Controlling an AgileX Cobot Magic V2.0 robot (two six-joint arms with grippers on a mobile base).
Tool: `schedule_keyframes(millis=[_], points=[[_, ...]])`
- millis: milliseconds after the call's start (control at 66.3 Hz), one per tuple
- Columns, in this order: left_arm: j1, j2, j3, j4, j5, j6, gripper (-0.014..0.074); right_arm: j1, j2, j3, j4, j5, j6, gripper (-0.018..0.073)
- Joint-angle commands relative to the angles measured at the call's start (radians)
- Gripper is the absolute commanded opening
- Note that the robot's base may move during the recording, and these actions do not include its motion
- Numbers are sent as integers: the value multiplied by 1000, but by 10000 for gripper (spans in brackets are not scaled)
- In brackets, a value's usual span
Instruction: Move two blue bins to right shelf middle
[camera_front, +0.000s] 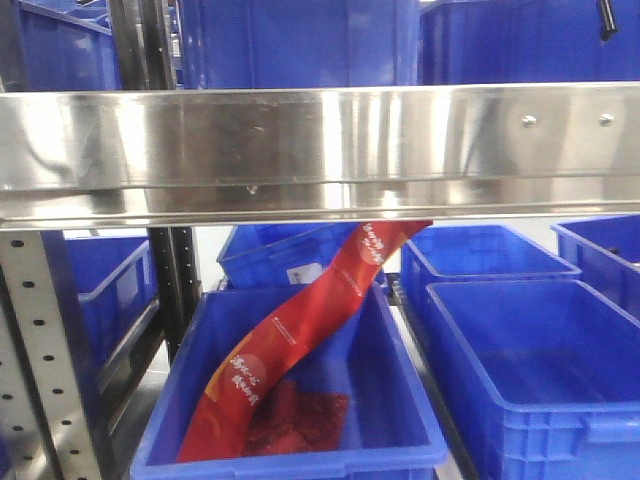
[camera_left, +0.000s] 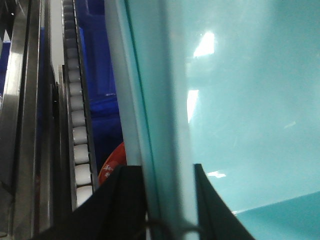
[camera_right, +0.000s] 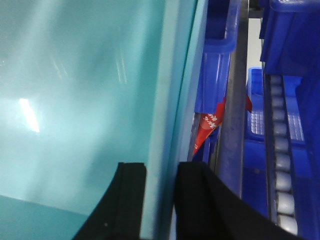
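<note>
Both wrist views are filled by one bin that looks pale teal up close. In the left wrist view its wall (camera_left: 165, 100) runs up between the two black fingers of my left gripper (camera_left: 167, 172), which is shut on it. My right gripper (camera_right: 161, 170) is shut on the opposite wall (camera_right: 167, 90) in the same way. The bin's inside (camera_left: 250, 100) shows nothing in it. In the front view neither gripper shows; blue bins (camera_front: 300, 40) stand above the steel shelf beam (camera_front: 320, 150), and I cannot tell which one is held.
Below the beam a blue bin (camera_front: 400, 400) holds a long red snack bag (camera_front: 300, 320), with more blue bins (camera_front: 540, 370) to its right and behind. A perforated steel post (camera_front: 45, 350) stands at left. Roller tracks (camera_left: 80, 125) (camera_right: 280, 160) run beside the held bin.
</note>
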Motion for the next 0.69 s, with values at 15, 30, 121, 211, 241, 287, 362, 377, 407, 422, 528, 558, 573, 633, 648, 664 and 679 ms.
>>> schedule_keyframes(millis=[15, 30, 121, 211, 241, 287, 362, 377, 407, 422, 528, 558, 573, 633, 648, 664, 679], points=[[-3, -21, -18, -49, -91, 15, -111, 6, -18, -15, 52, -80, -18, -154], [-3, -21, -18, -49, -91, 15, -111, 6, -18, -15, 52, -80, -18, -154], [-3, -21, -18, -49, -91, 15, -111, 6, -18, -15, 52, -80, -18, -154], [-3, -21, -18, -49, -91, 15, -111, 6, -18, -15, 52, -80, -18, -154], [-3, -21, -18, -49, -91, 15, -111, 6, -18, -15, 52, -80, -18, -154], [-3, -21, -18, -49, -91, 15, -111, 6, -18, -15, 52, -80, -18, -154], [-3, -21, -18, -49, -91, 15, -111, 6, -18, -15, 52, -80, -18, -154], [-3, -21, -18, -49, -91, 15, -111, 6, -18, -15, 52, -80, -18, -154], [-3, -21, -18, -49, -91, 15, -111, 6, -18, -15, 52, -80, -18, -154], [-3, -21, -18, -49, -91, 15, -111, 6, -18, -15, 52, -80, -18, -154], [-3, -21, -18, -49, -91, 15, -111, 6, -18, -15, 52, -80, -18, -154], [-3, -21, -18, -51, -92, 15, -111, 6, -18, -15, 52, -80, -18, -154], [-3, -21, -18, -49, -92, 15, -111, 6, -18, -15, 52, -80, -18, -154], [-3, -21, -18, -49, -92, 15, -111, 6, -18, -15, 52, -80, -18, -154], [-3, -21, -18, -49, -92, 15, -111, 6, -18, -15, 52, -80, -18, -154], [-3, -21, -18, -49, -92, 15, -111, 6, -18, -15, 52, -80, -18, -154], [-3, -21, -18, -49, -92, 15, -111, 6, -18, -15, 52, -80, -18, -154]])
